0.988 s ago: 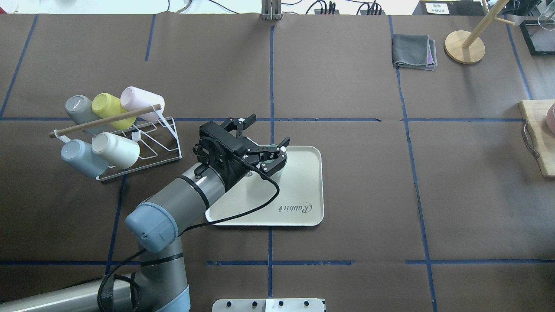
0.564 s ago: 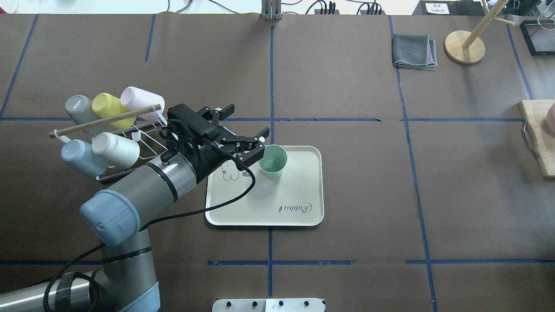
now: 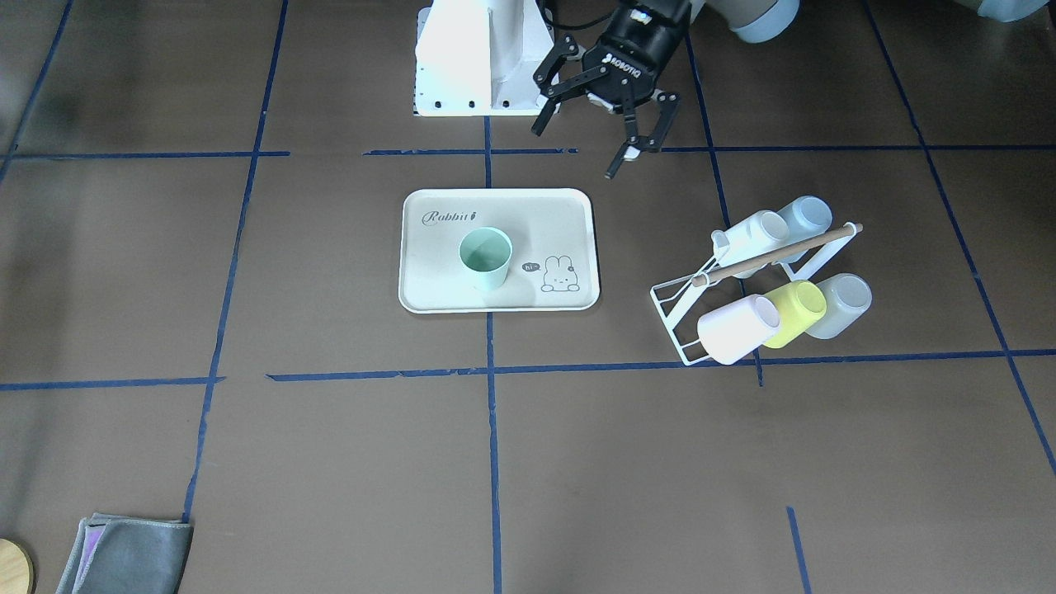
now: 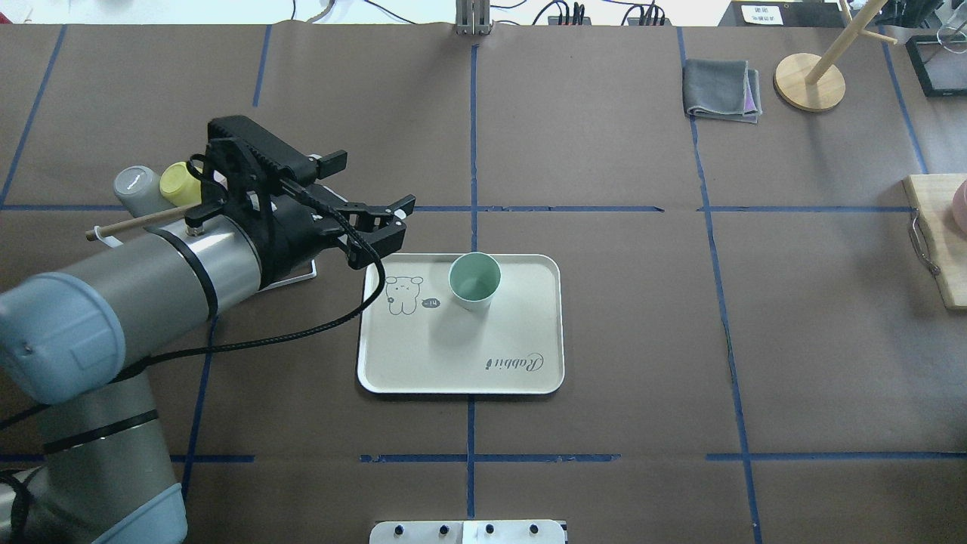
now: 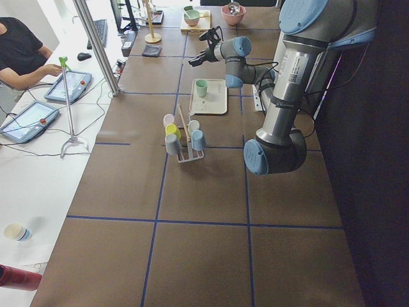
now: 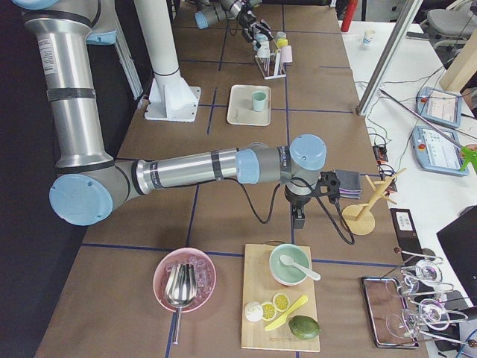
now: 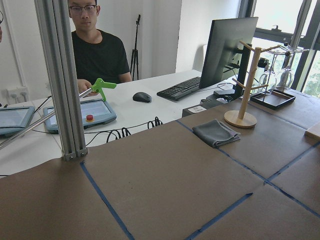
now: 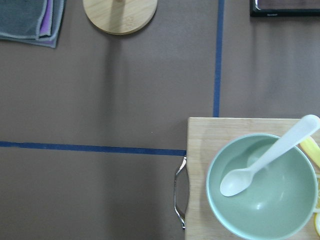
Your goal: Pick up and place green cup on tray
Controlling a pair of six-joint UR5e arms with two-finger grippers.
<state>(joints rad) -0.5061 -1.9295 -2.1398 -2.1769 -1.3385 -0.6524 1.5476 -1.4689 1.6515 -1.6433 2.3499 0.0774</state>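
Cup (image 4: 474, 279): upright on tray (image 4: 453, 355), in the half far from the robot, just beside the bunny drawing; nothing touching it.
L gripper (image 3: 587, 147): jaws spread wide, empty.
Change: 1 s ago the jaws were already open, near the cup over the tray. Since then the arm has risen and moved sideways twd the rack (image 3: 742, 280); now up clear of the tray.
Meaning: placement looks done; cup stands on its own, not tipped. Prob. only the retreat is left.
R gripper (image 6: 298, 216): far off by the board w/ bowl; jaws open, empty.
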